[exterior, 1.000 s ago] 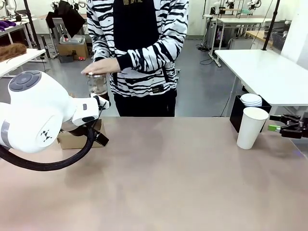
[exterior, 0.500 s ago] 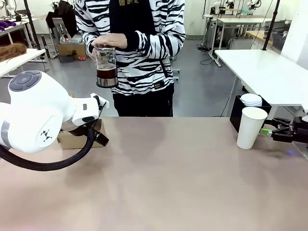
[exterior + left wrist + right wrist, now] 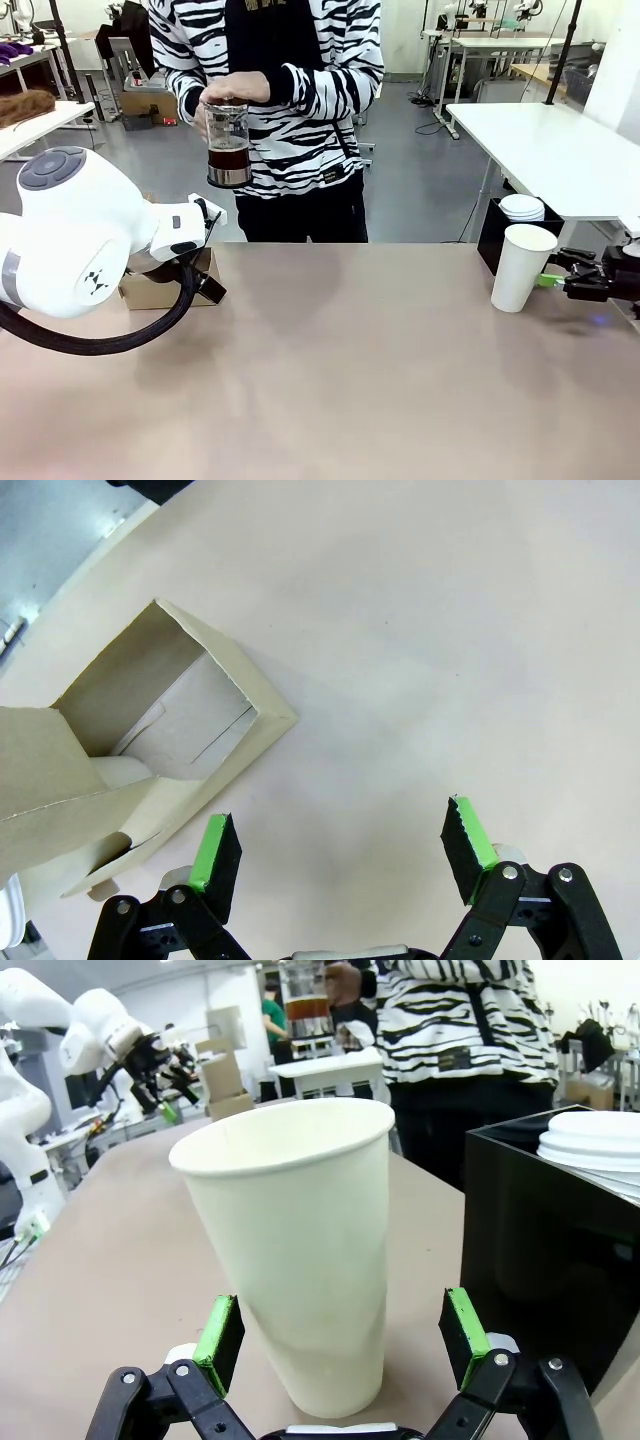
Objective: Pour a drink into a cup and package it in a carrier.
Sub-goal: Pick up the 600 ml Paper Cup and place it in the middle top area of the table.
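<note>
A person across the table holds a clear glass jug (image 3: 228, 150) at chest height with both hands, and the dark drink (image 3: 229, 160) fills its lower half. The jug (image 3: 305, 1005) also shows far off in the right wrist view. The white paper cup (image 3: 522, 265) stands upright and unlidded at the table's right. My right gripper (image 3: 553, 268) is open just to its right. In the right wrist view the cup (image 3: 290, 1260) stands right ahead, framed by the green pads of that gripper (image 3: 340, 1300). My left gripper (image 3: 340, 815) hangs open over the table beside the brown cardboard carrier (image 3: 150, 740).
A black box (image 3: 497, 240) holding a stack of white lids (image 3: 522, 207) stands right behind the cup, and the same box (image 3: 530, 1250) is close by in the right wrist view. My bulky left arm (image 3: 80, 235) covers part of the carrier (image 3: 150, 290).
The person has raised the jug a little, to chest height. My right gripper has moved left, closer to the cup. The left arm has not moved.
</note>
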Available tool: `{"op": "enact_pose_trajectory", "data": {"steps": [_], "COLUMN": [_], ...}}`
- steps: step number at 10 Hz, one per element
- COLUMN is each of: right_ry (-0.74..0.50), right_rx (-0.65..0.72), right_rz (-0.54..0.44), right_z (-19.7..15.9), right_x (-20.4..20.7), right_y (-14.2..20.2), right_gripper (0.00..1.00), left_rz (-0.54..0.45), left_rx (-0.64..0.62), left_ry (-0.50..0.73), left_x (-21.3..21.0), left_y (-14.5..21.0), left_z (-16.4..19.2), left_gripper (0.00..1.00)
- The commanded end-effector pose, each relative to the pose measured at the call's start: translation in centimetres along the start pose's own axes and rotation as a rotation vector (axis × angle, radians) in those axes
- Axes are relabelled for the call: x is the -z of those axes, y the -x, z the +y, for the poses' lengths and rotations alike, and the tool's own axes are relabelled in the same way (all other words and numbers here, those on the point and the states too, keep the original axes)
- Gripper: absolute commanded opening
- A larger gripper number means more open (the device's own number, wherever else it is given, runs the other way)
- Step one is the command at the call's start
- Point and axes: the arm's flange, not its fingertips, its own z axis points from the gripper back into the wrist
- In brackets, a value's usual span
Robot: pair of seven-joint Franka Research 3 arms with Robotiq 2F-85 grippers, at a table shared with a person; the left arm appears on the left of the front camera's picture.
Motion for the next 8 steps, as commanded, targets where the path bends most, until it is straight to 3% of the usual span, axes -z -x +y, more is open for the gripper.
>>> {"op": "enact_pose_trajectory", "data": {"steps": [1, 8], "right_ry": [-0.048, -0.081], "right_rx": [0.008, 0.032], "right_rz": [-0.011, -0.024], "right_z": [-0.3, -0.4], "right_x": [0.8, 5.2], "right_y": [-0.3, 0.3], "right_gripper": [1.00, 1.00], "left_rz": [-0.001, -0.001], "left_rx": [-0.002, -0.002], "left_ry": [0.001, 0.001], "left_x": [0.0, 0.0], "left_y": [0.0, 0.0], "left_z": [0.1, 0.1], "left_gripper": [1.00, 1.00]}}
